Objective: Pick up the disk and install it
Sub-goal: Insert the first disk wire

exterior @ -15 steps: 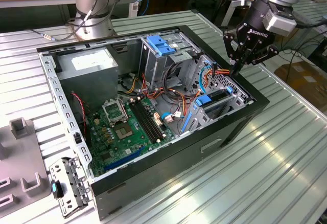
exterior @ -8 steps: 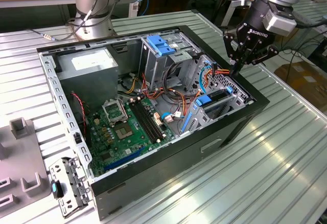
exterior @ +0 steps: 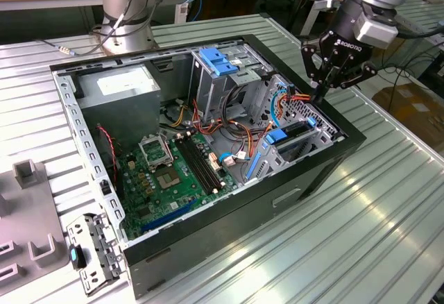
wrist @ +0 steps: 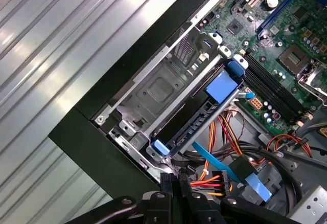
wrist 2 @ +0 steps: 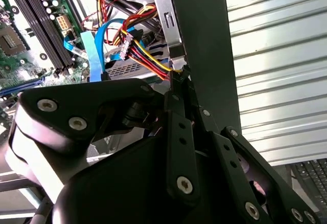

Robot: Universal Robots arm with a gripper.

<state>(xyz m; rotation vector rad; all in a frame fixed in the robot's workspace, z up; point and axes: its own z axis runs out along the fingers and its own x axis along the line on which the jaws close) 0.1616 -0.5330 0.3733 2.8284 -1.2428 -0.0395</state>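
Exterior view: black two-finger gripper [exterior: 321, 94] hangs at 2 o'clock over the open black steel computer case [exterior: 277, 207]. Its fingers are pinched together, probably on something thin. The flat metal disk with blue side rails [exterior: 298, 129] lies in the bay cage beneath.

Second wrist view: gripper [wrist 2: 180, 78] closed, beside the case wall.

First wrist view: disk [wrist: 196, 124] looks seated, so installation is judged essentially done.

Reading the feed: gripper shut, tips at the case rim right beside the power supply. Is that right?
Not quite. The gripper is shut with its tips at the case rim, but beside the blue-tabbed drive bay, at the exterior view's right. The power supply sits at the opposite corner of the case. The exterior view shows this.
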